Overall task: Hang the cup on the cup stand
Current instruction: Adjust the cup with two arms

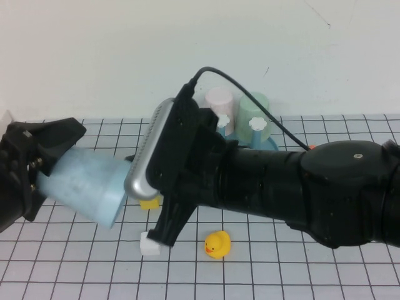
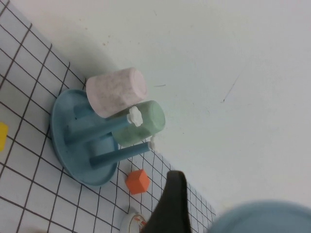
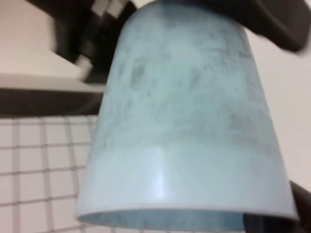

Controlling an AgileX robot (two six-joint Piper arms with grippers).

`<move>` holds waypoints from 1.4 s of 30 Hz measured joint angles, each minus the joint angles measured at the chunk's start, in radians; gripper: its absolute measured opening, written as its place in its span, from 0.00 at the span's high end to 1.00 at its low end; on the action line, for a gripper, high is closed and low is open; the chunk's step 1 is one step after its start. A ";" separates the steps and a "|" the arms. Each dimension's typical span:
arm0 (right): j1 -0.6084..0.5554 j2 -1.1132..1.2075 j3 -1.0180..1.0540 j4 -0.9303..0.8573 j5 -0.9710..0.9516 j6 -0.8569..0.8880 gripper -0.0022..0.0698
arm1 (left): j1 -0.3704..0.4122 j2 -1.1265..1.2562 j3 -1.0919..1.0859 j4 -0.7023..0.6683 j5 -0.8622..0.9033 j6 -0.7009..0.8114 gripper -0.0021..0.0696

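Far left, the left gripper point(image 1: 53, 172) hovers over the table point(image 1: 312, 269), its black jaws spread wide around the closed end of the cup point(image 1: 87, 184). One light blue cup, clear of the table, lying on its side with its open mouth pointing right and slightly near. In the right wrist view that cup point(image 3: 184, 121) fills the picture, faint speckles on its wall.

Just right of the cup's mouth sits the right gripper point(image 1: 153, 240). Its jaws are closed on the cup's rim, pointing left and nearly level. One small yellow block point(image 1: 149, 203) peeks out behind it, and one yellow duck point(image 1: 217, 244) stands near, a little further right.

Far centre is the one cup stand point(image 1: 272, 142), well apart from the blue cup. It carries one pink cup point(image 1: 219, 99) and one mint green cup point(image 1: 253, 103), both upside down. Two bare pegs point(image 2: 104, 127) with white knobs show. One orange cube point(image 2: 137, 181) lies beside the stand. A white object point(image 2: 131, 221) with red marks lies near that cube, and its writing is unreadable.
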 joint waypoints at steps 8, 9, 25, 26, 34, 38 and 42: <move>-0.002 0.000 0.000 0.006 -0.112 0.000 0.94 | 0.000 0.000 -0.002 0.000 -0.019 -0.002 0.13; -0.002 0.000 0.000 0.008 -0.123 0.000 0.94 | 0.000 0.000 -0.006 0.000 -0.020 -0.002 0.13; -0.006 0.000 -0.002 0.008 -0.074 0.041 0.94 | 0.000 0.021 -0.006 0.006 0.099 0.006 0.13; -0.006 0.000 -0.006 0.008 -0.074 0.045 0.94 | 0.000 0.027 -0.006 0.006 0.111 0.006 0.13; -0.006 0.008 -0.013 0.008 -0.081 0.054 0.94 | 0.000 0.061 -0.009 0.002 0.138 0.006 0.13; -0.006 0.021 -0.015 0.008 -0.081 0.054 0.94 | 0.000 0.068 -0.009 0.004 0.132 0.006 0.16; -0.006 0.027 -0.018 0.008 -0.081 0.054 0.94 | 0.000 0.068 -0.009 0.006 0.124 0.006 0.16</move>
